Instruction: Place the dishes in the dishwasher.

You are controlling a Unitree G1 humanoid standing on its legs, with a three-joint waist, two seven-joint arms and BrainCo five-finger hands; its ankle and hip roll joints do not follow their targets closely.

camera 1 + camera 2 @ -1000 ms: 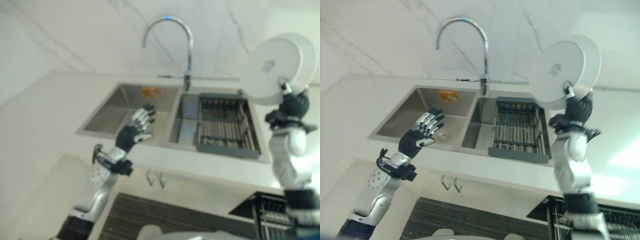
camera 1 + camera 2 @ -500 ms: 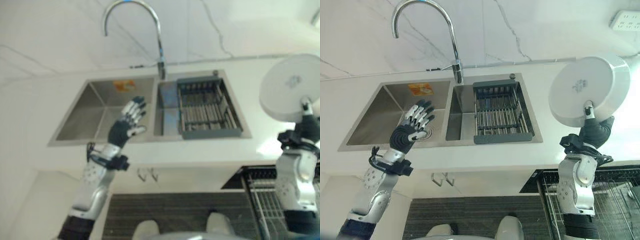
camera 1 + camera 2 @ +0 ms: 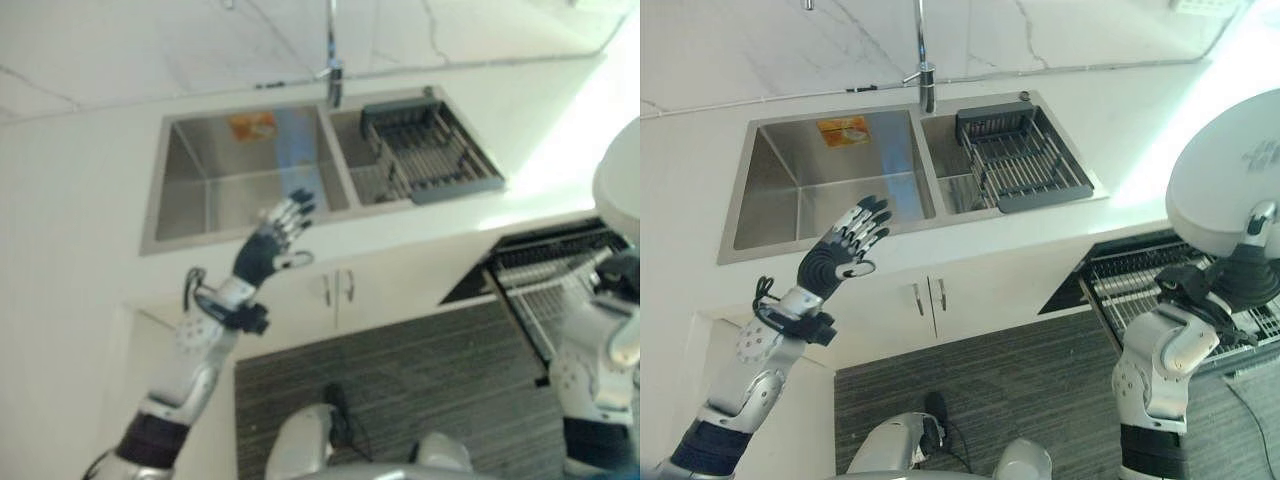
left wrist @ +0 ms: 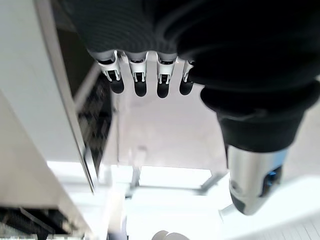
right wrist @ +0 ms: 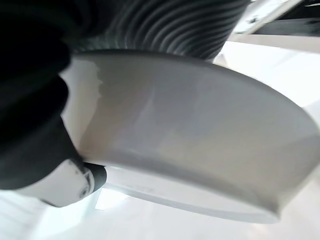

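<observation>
The right hand (image 3: 1240, 275) is raised at the right side of the scene with its fingers and thumb curled on the rim of a white dish (image 3: 1225, 175), which stands nearly on edge above the hand, its underside turned toward the camera. In the right wrist view the thumb (image 5: 75, 182) presses the dish (image 5: 200, 145) at its lower rim, with the dish wall curving away past it. A small dark mark sits on the dish's underside, too small to read.

Just below and behind this hand lies the pulled-out dishwasher rack (image 3: 1130, 285), a wire grid coming out from under the white desk (image 3: 970, 245). The arm's own forearm stands in front of part of the rack.

The left hand (image 3: 845, 250) is lifted well away to the other side, its fingers straight and spread, holding nothing; the left wrist view shows the fingertips (image 4: 140, 89) in a row with open space past them. Beyond this hand sits the steel double sink (image 3: 830, 180) set into the desk. An orange sticker (image 3: 843, 131) lies on the far wall of the sink's left basin; its print cannot be made out. The right basin carries a dark drying rack (image 3: 1025, 155), and the tap (image 3: 926, 85) rises between the two basins at the back. Below the left hand are white cabinet doors with two small handles (image 3: 929, 296), and a dark striped floor (image 3: 1040, 390) in front of them.
</observation>
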